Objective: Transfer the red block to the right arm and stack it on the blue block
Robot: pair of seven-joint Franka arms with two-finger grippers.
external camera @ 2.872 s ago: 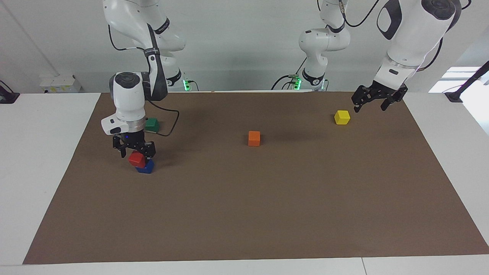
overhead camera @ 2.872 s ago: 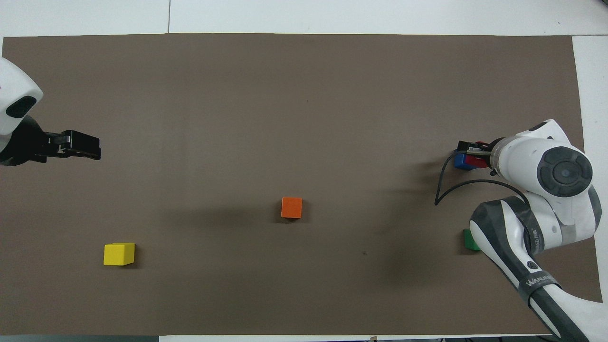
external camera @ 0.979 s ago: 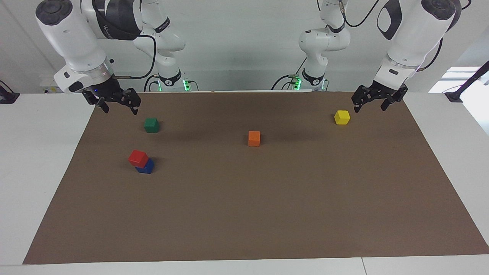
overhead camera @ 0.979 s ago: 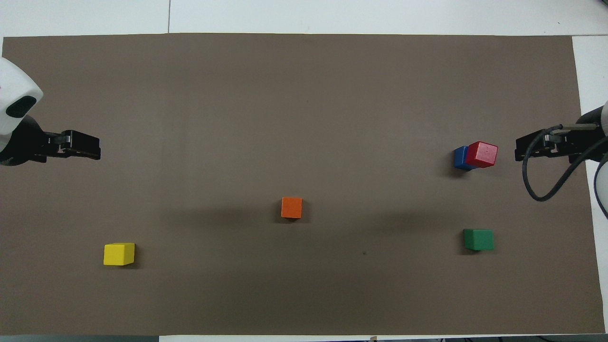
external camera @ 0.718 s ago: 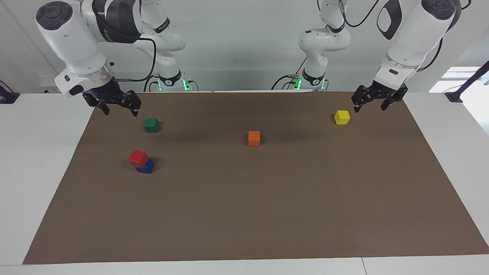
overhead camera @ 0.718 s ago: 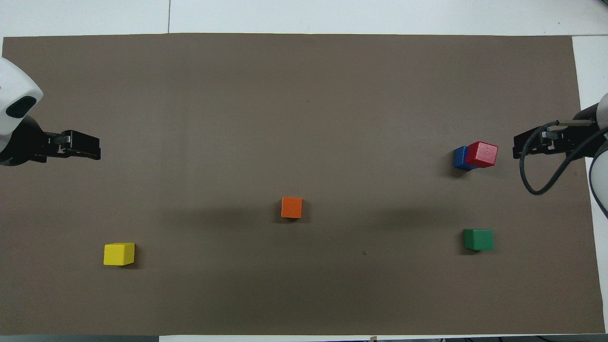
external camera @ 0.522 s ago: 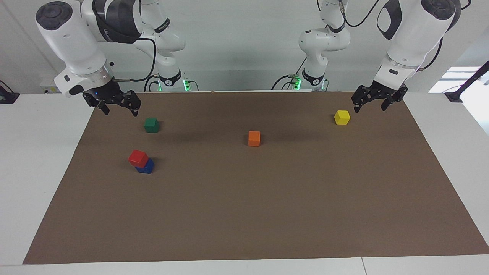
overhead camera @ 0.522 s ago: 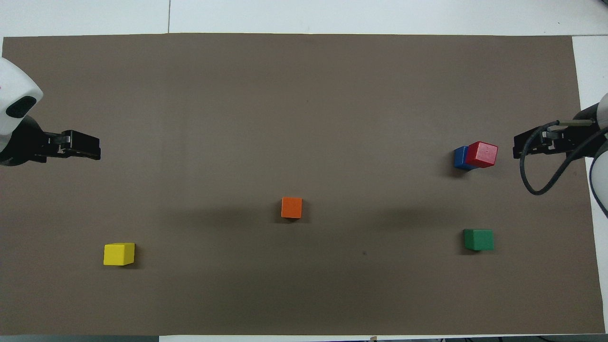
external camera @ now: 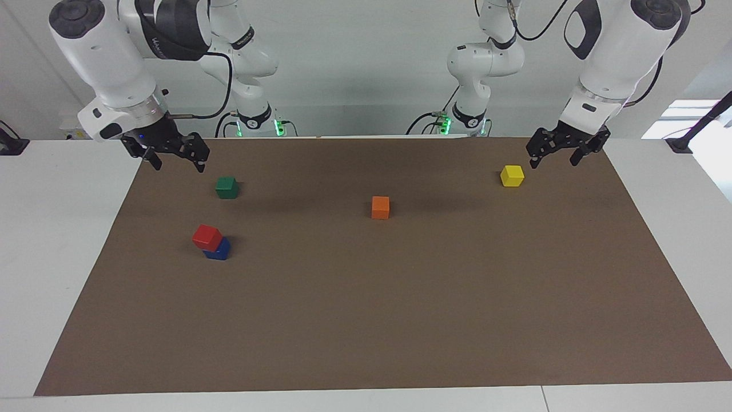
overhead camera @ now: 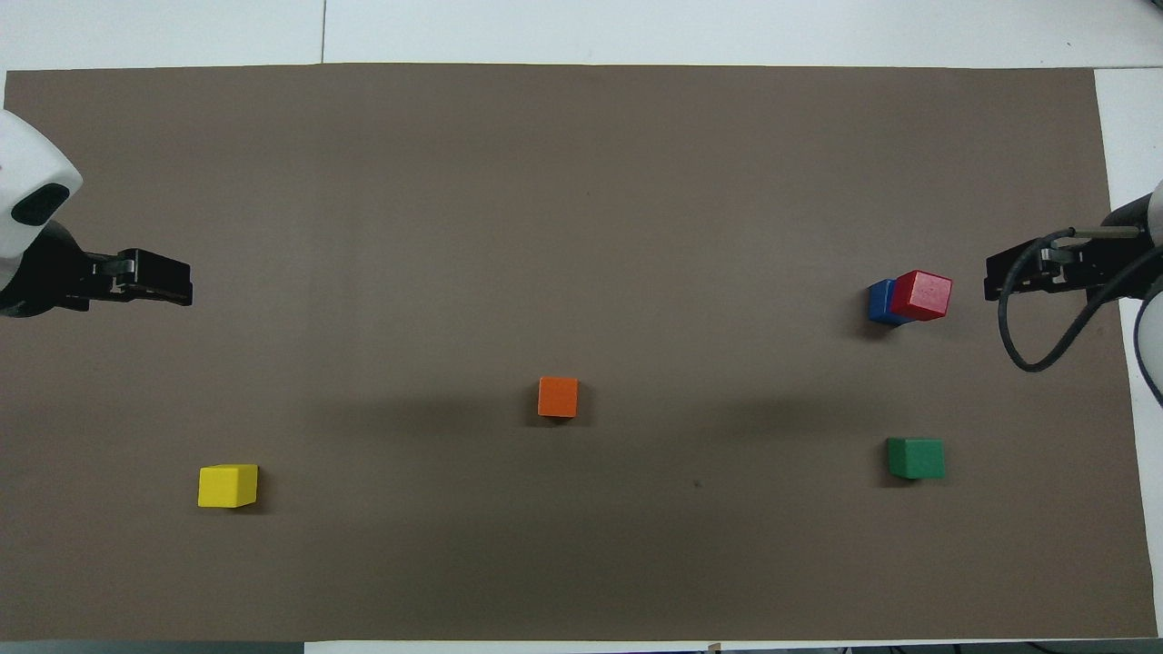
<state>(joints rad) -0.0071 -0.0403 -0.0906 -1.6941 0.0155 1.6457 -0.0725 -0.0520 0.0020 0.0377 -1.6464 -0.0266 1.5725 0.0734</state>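
Clock directions read on the overhead view, from the orange block (overhead camera: 558,397).

- Right arm (external camera: 114,74): jaws open, empty, up over the mat's right edge beside the red and blue blocks; the green block (external camera: 227,187) lies between 3 and 4 o'clock.
- Left arm (external camera: 606,63): waits, jaws open and empty, over the mat edge near 9 o'clock; the yellow block (external camera: 512,175) lies between 8 and 9 o'clock.
- Red block (external camera: 206,237): sits on the blue block (external camera: 220,250) on the bench mat, near 3 o'clock, farther from the robots than the green block.

Stack looks done but sloppy. Red is twisted and seems to overhang toward the right arm's end.

Risk: a bench bump or a low right arm pass tips red off. Any re-grasp could also drag blue.
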